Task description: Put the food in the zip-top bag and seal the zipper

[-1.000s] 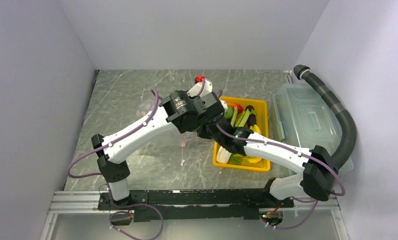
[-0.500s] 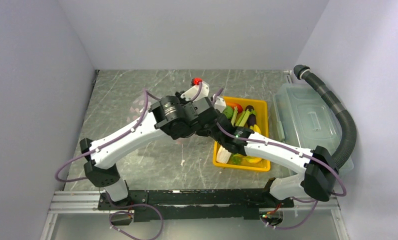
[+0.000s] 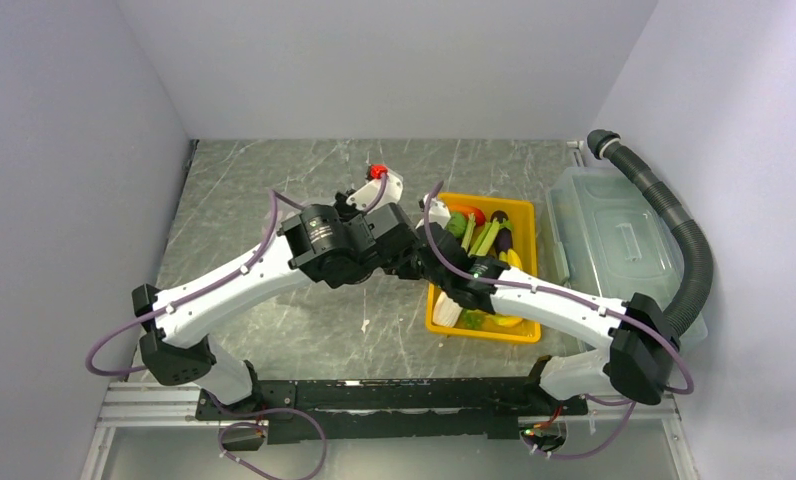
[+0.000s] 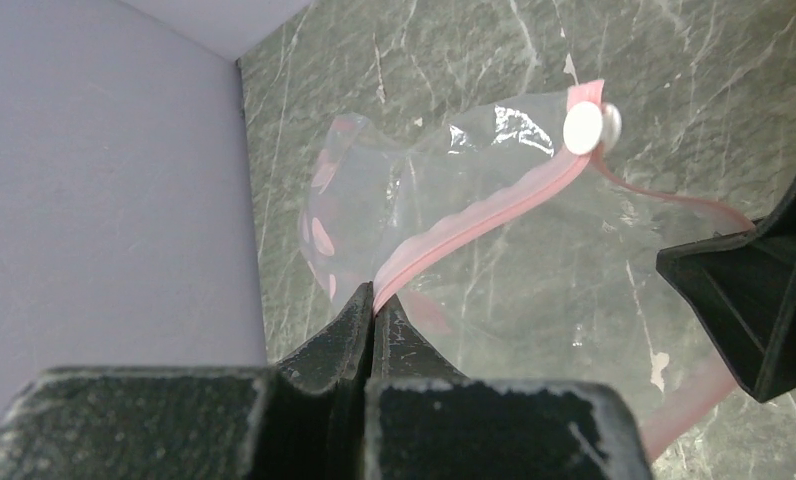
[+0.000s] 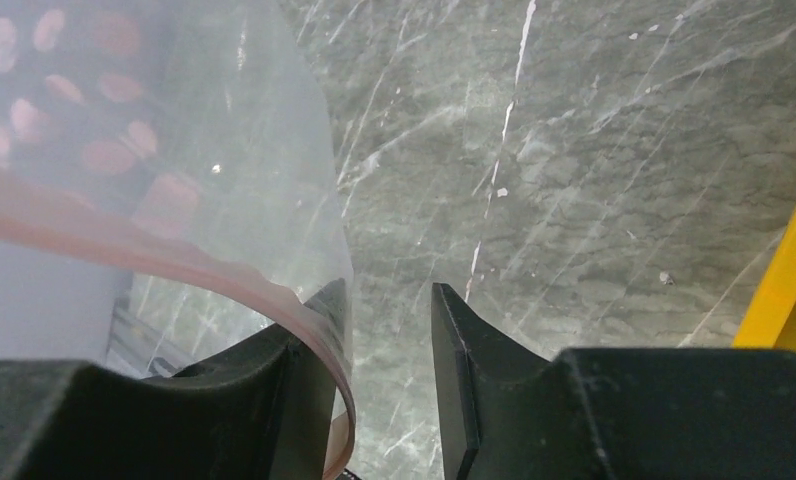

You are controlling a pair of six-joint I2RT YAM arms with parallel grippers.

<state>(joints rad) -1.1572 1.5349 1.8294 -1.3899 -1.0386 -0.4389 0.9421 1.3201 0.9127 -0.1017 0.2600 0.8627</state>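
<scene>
In the left wrist view my left gripper is shut on the pink zipper of the clear zip-top bag. The bag hangs open above the stone table and carries a white slider at its far end. My right gripper is open, with the zipper strip draped over its left finger and the bag wall beside it. In the top view both grippers meet just left of the yellow tray, and the bag is hidden under the arms. The food lies in the tray.
The yellow tray sits right of centre; its edge shows in the right wrist view. A translucent lidded bin and a black corrugated hose stand at the right. Walls enclose the table on three sides.
My left arm has swung to the left and its wrist has moved left and slightly down in the top view. The right arm has barely moved.
</scene>
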